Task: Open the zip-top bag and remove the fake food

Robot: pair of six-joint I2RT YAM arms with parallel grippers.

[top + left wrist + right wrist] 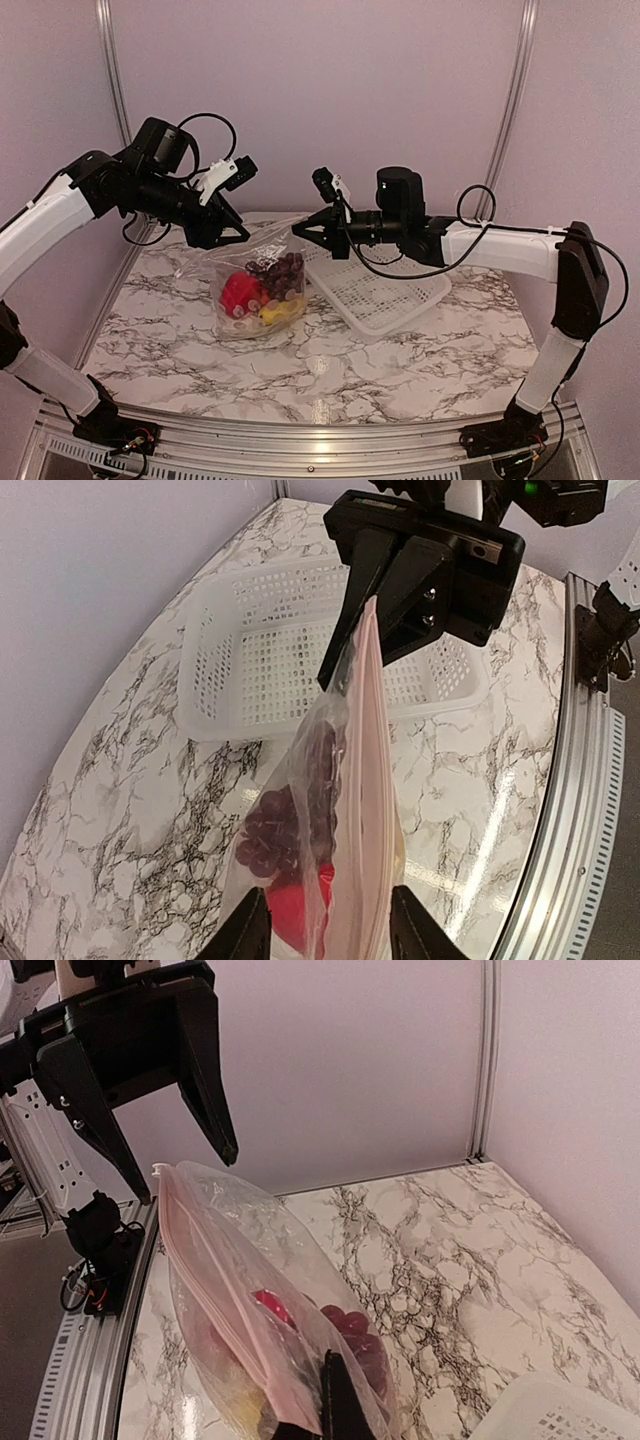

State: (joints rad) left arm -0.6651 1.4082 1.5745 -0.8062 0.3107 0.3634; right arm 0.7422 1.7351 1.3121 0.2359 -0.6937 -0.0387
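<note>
The clear zip-top bag (pixel 232 322) hangs upright over the marble table with the fake food inside: a red piece (pixel 240 290), dark purple grapes (pixel 282 268) and a yellow piece (pixel 282 312). My right gripper (pixel 301 232) is shut on the bag's top right corner at the pink zip strip (pixel 362 730). My left gripper (pixel 227 239) is open, its fingers straddling the strip's left end without pinching it. In the left wrist view its fingers (pixel 243 935) stand either side of the bag. In the right wrist view the bag (pixel 250 1260) runs from my right gripper (pixel 320 1415) to the spread left fingers (pixel 212 1100).
A white lattice basket (pixel 420 295) lies on the table right of the bag, under the right arm; it also shows in the left wrist view (pixel 215 630). Purple walls and metal posts (pixel 513 100) close in the back. The table's metal rail (pixel 565 810) runs along the near edge.
</note>
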